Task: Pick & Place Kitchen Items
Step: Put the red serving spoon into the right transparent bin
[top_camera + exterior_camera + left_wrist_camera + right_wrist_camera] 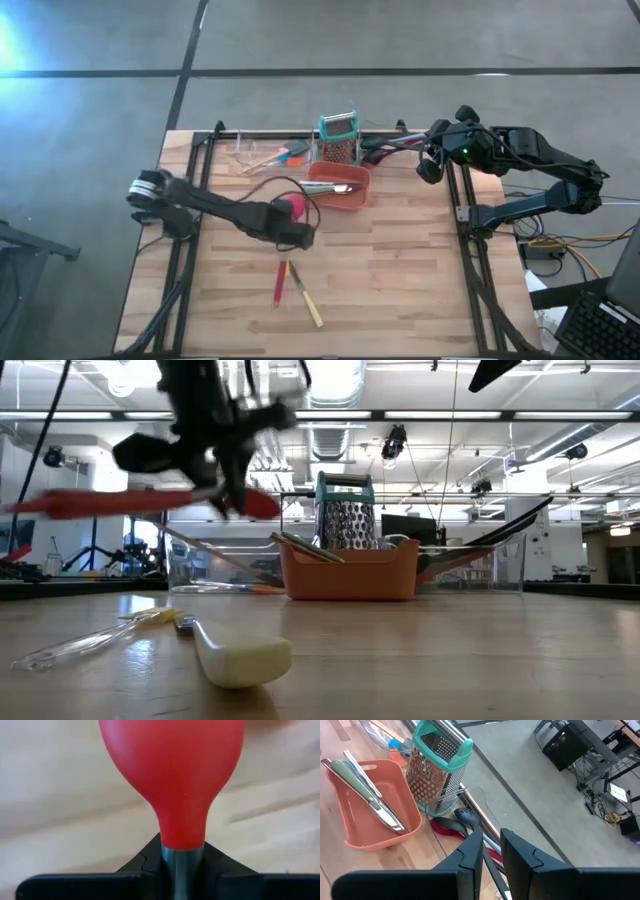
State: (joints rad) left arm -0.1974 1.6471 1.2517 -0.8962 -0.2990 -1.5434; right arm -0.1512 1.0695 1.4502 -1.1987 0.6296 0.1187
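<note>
The left gripper (291, 214) hangs over the wooden table (400, 280), just short of the red-orange rectangular plastic bin (340, 197) on its near-left side. Its jaws are clamped on the slim metal neck of a red silicone spoon (172, 780), right where the steel shaft meets the soft head; in the low view the spoon (150, 502) is lifted well clear of the table. It looks light, with a stiff shaft and a rubbery, yielding head. The narrow metal neck is probably slick, so the spoon could swivel in the grip if swung fast.

Nearer than the bin, a small yellow-ended clear utensil (280, 281) and a yellow-handled knife (306, 296) lie flat on the boards. Both seem light and rigid, best pinched across the middle of the handle. Because they lie low, the fingers would need to come right down to the wood.

Inside the bin rests a green-handled knife (357, 782) with a bare steel blade.

Just behind the bin stands the teal-framed steel box grater (338, 138). Right of it, black and red spatulas (457, 822) lie overlapping at the table's far edge, where picking out one could drag the others.

The right gripper (491, 847) hovers above those spatulas, to the right of the bin, its fingers slightly apart and holding nothing.
</note>
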